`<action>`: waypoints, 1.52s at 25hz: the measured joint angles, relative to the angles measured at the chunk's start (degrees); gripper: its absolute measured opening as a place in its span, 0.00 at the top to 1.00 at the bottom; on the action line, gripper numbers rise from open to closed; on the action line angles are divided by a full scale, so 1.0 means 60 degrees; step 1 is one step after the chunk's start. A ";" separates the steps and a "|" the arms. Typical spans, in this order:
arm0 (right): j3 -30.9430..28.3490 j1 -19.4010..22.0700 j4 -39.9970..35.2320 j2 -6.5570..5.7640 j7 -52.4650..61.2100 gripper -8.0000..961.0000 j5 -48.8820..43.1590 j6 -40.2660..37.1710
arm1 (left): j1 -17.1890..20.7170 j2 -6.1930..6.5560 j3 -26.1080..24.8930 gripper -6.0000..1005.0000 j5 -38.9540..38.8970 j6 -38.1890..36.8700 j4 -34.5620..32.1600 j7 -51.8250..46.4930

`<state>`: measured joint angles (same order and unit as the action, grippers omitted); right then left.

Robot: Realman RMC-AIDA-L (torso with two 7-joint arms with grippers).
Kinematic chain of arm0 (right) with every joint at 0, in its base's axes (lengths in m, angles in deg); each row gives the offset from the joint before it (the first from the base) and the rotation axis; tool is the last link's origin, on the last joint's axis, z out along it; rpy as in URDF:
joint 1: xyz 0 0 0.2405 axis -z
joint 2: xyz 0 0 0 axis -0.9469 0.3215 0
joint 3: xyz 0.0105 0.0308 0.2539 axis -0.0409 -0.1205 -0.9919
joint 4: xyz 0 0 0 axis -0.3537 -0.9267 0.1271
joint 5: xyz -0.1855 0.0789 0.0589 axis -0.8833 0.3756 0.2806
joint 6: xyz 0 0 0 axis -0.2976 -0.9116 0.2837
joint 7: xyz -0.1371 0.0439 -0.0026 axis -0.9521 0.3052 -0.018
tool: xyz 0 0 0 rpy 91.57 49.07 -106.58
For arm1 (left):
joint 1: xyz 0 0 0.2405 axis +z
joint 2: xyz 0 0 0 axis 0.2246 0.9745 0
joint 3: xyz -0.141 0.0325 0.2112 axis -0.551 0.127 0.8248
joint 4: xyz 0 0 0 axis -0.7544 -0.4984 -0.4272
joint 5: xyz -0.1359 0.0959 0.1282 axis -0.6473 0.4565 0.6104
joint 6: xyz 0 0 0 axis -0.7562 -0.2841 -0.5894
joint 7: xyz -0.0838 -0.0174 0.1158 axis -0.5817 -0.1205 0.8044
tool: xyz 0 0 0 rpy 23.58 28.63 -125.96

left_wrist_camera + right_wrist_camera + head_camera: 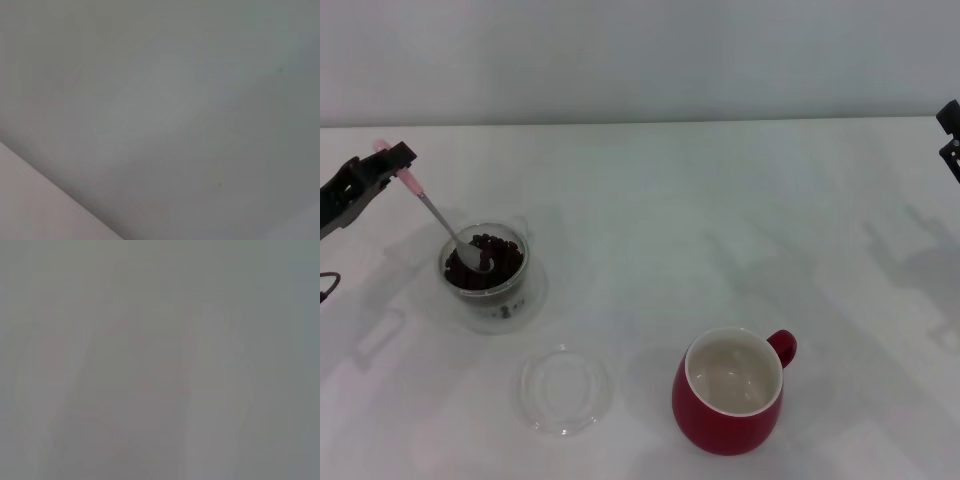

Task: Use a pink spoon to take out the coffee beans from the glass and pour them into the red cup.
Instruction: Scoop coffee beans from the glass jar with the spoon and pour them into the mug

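In the head view the glass (485, 272) stands at the left of the white table, holding dark coffee beans (490, 262). The pink spoon (438, 215) slants down into it, its metal bowl among the beans and its pink handle up to the left. My left gripper (388, 160) is shut on the handle's end. The red cup (730, 392) stands at the front right, its cream inside bare, its handle to the right. My right gripper (950, 135) shows only at the right edge. Both wrist views show only blank grey.
A flat clear round dish (564, 388) lies on the table (720, 220) in front of the glass, between it and the red cup. A pale wall runs behind the table's far edge.
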<state>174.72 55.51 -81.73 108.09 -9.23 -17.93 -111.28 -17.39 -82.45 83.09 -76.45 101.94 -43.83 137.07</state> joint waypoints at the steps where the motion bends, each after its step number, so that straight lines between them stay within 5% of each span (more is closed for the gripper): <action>1: 0.0000 0.0001 0.0000 0.0001 0.0000 0.30 0.0001 0.0001 | 0.0018 0.0000 0.0000 0.86 -0.0027 0.0033 0.0002 0.0083; 38: -0.0045 -0.0090 0.0016 0.0001 0.0000 0.30 0.0000 0.0222 | -0.0308 -0.0330 0.0050 0.86 -0.0530 -0.1579 0.0657 0.1662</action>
<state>174.45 54.97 -81.64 108.09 -9.23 -17.93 -109.95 -19.24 -84.43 83.38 -79.63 92.47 -39.89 147.04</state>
